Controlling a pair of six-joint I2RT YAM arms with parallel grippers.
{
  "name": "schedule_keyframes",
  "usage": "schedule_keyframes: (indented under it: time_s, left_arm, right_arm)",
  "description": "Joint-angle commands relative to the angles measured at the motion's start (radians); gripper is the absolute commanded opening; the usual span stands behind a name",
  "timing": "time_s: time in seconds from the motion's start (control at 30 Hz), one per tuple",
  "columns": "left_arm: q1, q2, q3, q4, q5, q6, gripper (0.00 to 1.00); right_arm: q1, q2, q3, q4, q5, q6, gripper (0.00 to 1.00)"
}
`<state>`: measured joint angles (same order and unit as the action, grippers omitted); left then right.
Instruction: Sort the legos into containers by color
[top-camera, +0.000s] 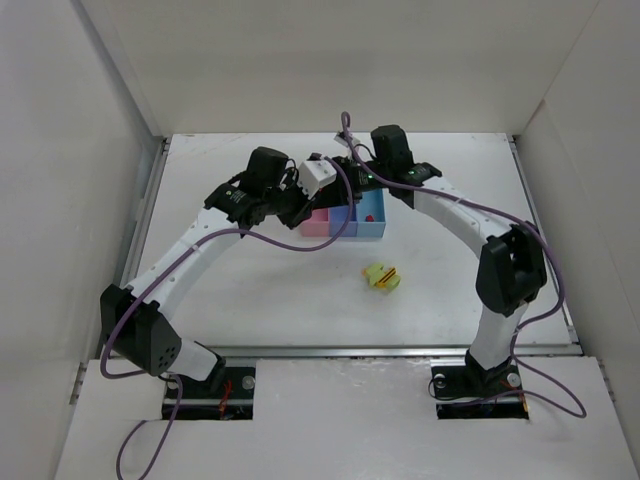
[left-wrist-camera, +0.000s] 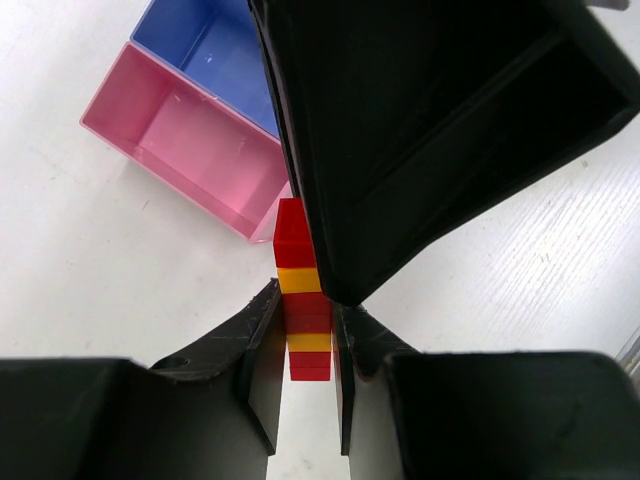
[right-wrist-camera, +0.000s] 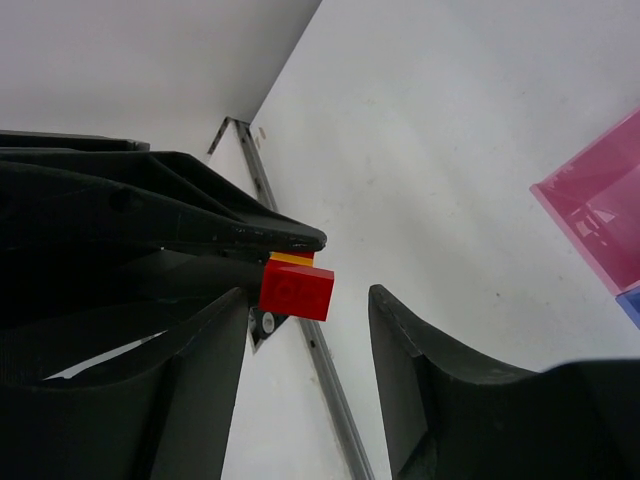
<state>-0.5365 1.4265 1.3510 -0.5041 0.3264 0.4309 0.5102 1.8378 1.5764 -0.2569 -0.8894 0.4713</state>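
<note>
The slim stack of tiny plastic bricks is banded red, yellow-orange, red, yellow-orange, red. The left fingers and right fingers are black. The joined rectangular plastic bins are coloured in turn: pink bin, medium blue bin, light blue bin. A lime yellow-green brick clump contrasts with the white tabletop. The purple cables stand out against white arm links.

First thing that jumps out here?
Both arms meet by the row of bins at the far middle of the table. The left gripper is clamped on a red-and-yellow lego stack, whose red end sits between the open jaws of the right gripper. A lone yellow-green clump lies on the table nearer the arms.
</note>
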Motion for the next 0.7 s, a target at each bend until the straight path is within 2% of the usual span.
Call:
schedule_keyframes:
  time_s: [0.0,0.23,0.47,0.6,0.67]
  left_arm:
    - [-0.002,-0.011,-0.004,0.026,0.023,-0.012,0.0]
    - [-0.002,-0.02,-0.013,0.026,0.023,-0.012,0.0]
    - [-0.002,-0.02,-0.023,0.026,0.023,-0.012,0.0]
    - [-0.002,-0.02,-0.023,0.026,0.023,-0.012,0.0]
    - [-0.002,-0.02,-0.023,0.026,0.023,-0.012,0.0]
  right_arm:
    - [0.005,0.008,0.05,0.05,-0.023,-0.008,0.57]
    - [0.005,0.017,0.08,0.05,-0.005,0.001,0.5]
    - [0.005,0.026,0.099,0.05,-0.005,0.001,0.52]
    - [0.005,0.017,0.086,0.05,-0.005,0.001,0.35]
    - [0.005,0.017,0.077,0.05,-0.005,0.001,0.34]
